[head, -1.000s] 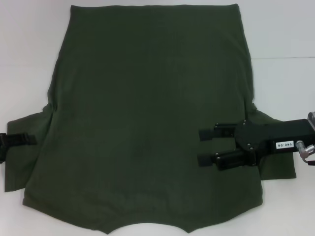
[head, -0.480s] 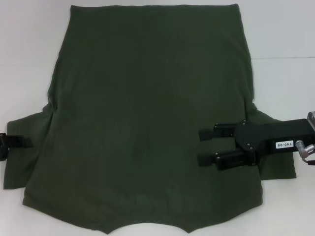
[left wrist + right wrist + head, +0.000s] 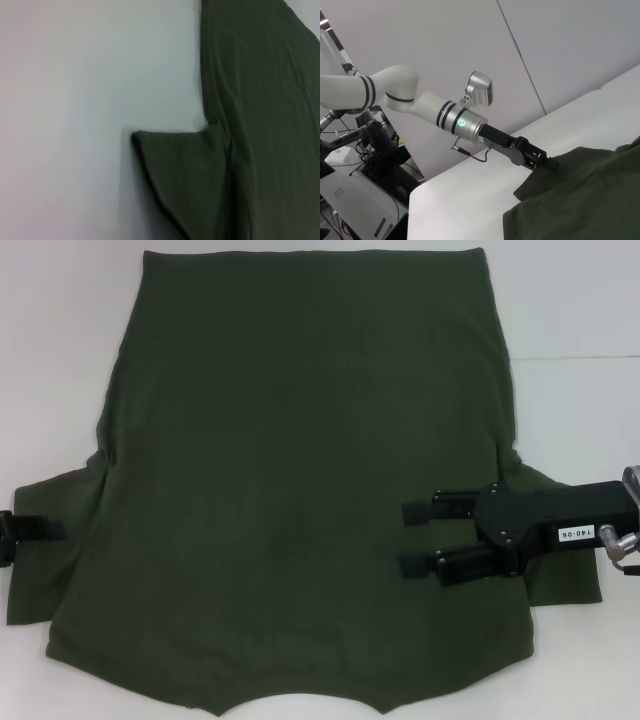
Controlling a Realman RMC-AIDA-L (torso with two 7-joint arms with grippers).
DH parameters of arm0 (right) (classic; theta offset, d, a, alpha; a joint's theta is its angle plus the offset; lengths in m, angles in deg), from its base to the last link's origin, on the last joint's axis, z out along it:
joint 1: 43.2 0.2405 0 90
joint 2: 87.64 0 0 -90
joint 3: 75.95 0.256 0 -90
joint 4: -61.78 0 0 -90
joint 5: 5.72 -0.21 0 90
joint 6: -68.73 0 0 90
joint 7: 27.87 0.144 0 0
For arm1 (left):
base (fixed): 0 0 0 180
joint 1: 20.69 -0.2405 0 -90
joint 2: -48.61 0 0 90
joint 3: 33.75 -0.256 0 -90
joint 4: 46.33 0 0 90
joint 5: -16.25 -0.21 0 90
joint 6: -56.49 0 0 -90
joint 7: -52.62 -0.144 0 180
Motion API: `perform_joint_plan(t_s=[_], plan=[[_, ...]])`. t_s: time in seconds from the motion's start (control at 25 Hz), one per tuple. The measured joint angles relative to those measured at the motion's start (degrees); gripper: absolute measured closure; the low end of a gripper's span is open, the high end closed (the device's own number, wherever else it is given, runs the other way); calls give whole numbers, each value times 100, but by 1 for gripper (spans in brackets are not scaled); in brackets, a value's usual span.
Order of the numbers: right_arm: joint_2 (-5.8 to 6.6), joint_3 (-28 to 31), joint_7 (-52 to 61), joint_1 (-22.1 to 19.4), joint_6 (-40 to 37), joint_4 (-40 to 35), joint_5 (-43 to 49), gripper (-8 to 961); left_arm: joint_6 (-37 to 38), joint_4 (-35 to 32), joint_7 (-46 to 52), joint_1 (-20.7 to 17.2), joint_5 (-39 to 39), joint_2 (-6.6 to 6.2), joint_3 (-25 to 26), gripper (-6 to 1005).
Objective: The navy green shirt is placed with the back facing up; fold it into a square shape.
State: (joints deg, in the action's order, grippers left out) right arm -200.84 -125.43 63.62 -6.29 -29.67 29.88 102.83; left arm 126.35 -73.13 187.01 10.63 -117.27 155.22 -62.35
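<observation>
Shirt fabric fills most of the head view: the navy green shirt (image 3: 310,480) lies flat on the white table (image 3: 570,310), plain back up, hem at the far side and collar notch at the near edge, both sleeves spread outward. The right gripper (image 3: 420,538) reaches in over the right sleeve, its two fingers parted with a clear gap and pointing toward the middle of the shirt; nothing is held between them. This looks like a lining-up for a sleeve or side fold, though no fold is made yet. A small white label on its housing reads "140-06". The left gripper (image 3: 35,530) is at the left sleeve's outer edge, mostly out of frame, and I cannot tell how its jaws stand.

In the left wrist view only cloth and table show: the left sleeve (image 3: 182,175) sticks out from the shirt's side seam, flat and undisturbed.

The right wrist view shows the other arm across the table, the left gripper's tip meeting the sleeve edge, probably placed to pinch it. A green light glows on that arm's wrist.
</observation>
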Motion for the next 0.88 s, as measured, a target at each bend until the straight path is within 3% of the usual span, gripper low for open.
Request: perform_joint_plan(t_s=[0.52, 0.84, 0.88], plan=[[0, 0, 1, 1, -4, 0, 0, 23, -207, 35, 263, 23, -160, -30, -79, 622], [-7, 0, 1, -8, -4, 0, 0, 22, -189, 35, 261, 24, -166, -21, -76, 995], [-8, 0, 1, -8, -4, 0, 0, 22, -187, 35, 260, 24, -166, -21, -75, 995]])
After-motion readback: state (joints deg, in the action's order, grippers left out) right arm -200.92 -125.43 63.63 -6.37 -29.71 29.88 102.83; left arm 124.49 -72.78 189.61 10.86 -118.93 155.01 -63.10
